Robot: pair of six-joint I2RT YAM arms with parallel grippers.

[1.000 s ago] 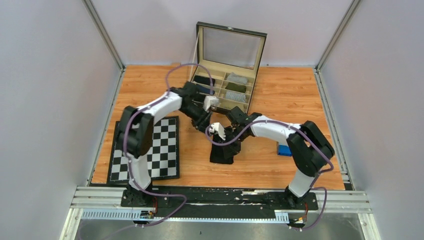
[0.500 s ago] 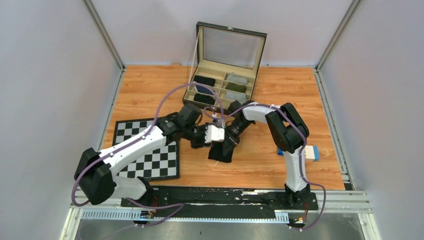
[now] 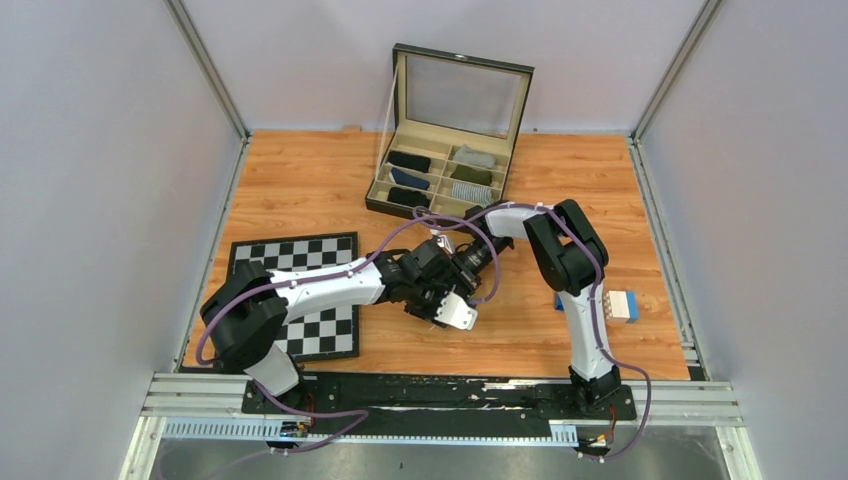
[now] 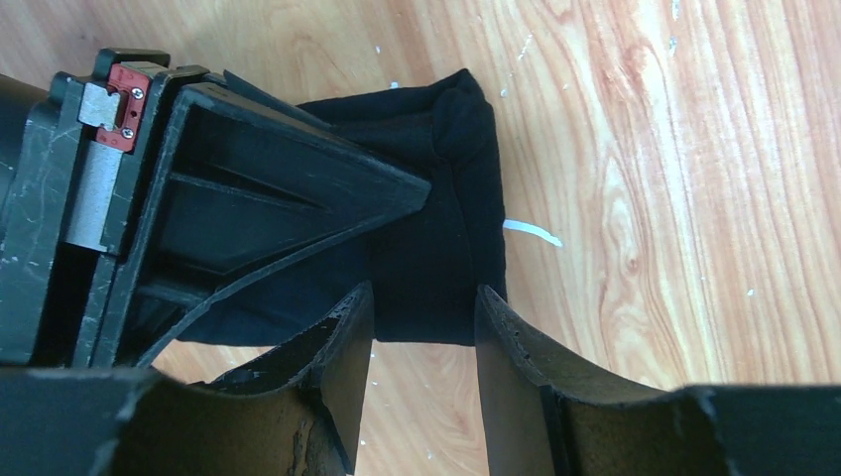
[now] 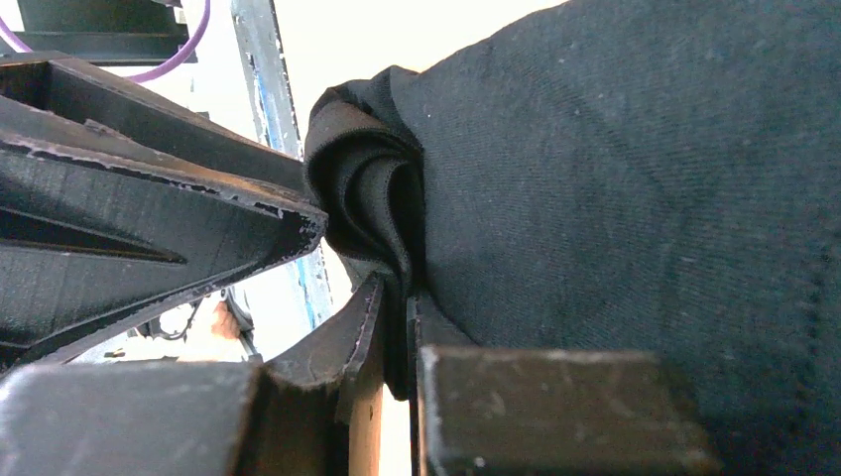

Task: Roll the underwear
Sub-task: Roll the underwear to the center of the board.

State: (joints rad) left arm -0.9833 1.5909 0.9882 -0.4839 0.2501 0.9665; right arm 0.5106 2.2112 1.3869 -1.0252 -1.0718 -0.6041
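Note:
The underwear (image 4: 441, 233) is a black folded strip lying on the wooden table, one end bunched into folds (image 5: 372, 203). My right gripper (image 5: 402, 307) is shut on a fold of that bunched end. My left gripper (image 4: 424, 297) is open, its fingertips (image 4: 357, 312) hovering over the strip's near edge with bare fabric showing in the gap. In the left wrist view the right gripper's fingers (image 4: 298, 198) lie on the cloth's left part. From above, both grippers meet at the table's middle (image 3: 450, 285) and hide most of the garment.
An open compartmented box (image 3: 432, 208) with rolled cloths stands at the back. A chessboard mat (image 3: 330, 255) lies at the front left, under the left arm. A small blue block (image 3: 634, 312) sits at the right, beside the right arm's base link.
The left arm has shifted a little toward the front over the underwear at the middle. The right arm still reaches in to the middle with its elbow raised. The garment is now covered from above.

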